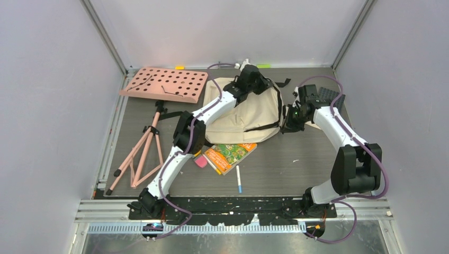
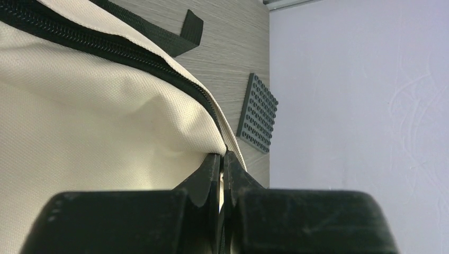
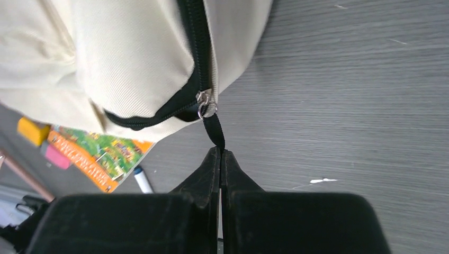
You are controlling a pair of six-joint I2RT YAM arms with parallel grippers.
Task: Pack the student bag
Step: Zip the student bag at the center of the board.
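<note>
Room: pale lilac walls are enclosing a grey wood-grain table [image 1: 296, 169].

Top view, bag: the cream fabric student bag [image 1: 249, 114] with black straps is lying flat at the far middle of the table, between the two grippers.

Top view, left gripper: the left gripper [image 1: 263, 84] is reaching over the bag's far edge.

Top view, right gripper: the right gripper [image 1: 288, 125] is sitting at the bag's right edge.

Top view, other things: a pink perforated board [image 1: 164, 83] is lying at the far left, with a pink folding tripod [image 1: 140, 156] nearer on the left. A colourful picture book [image 1: 230, 156] is lying just beside the bag's near edge. A pink eraser [image 1: 201, 161] is sitting beside the book, and a white pen [image 1: 239, 179] is lying nearer the arms. A dark grey studded plate [image 1: 331, 98] is lying at the far right.

Left wrist view: the fingers are pressing together on the cream fabric edge, just beside the black zipper track [image 2: 132, 50]. A black strap end [image 2: 182, 32] is lying on the table beyond.

Right wrist view: the fingers are pinching together on the black zipper pull tab [image 3: 214, 129], which is hanging from a silver slider [image 3: 205, 103].
</note>
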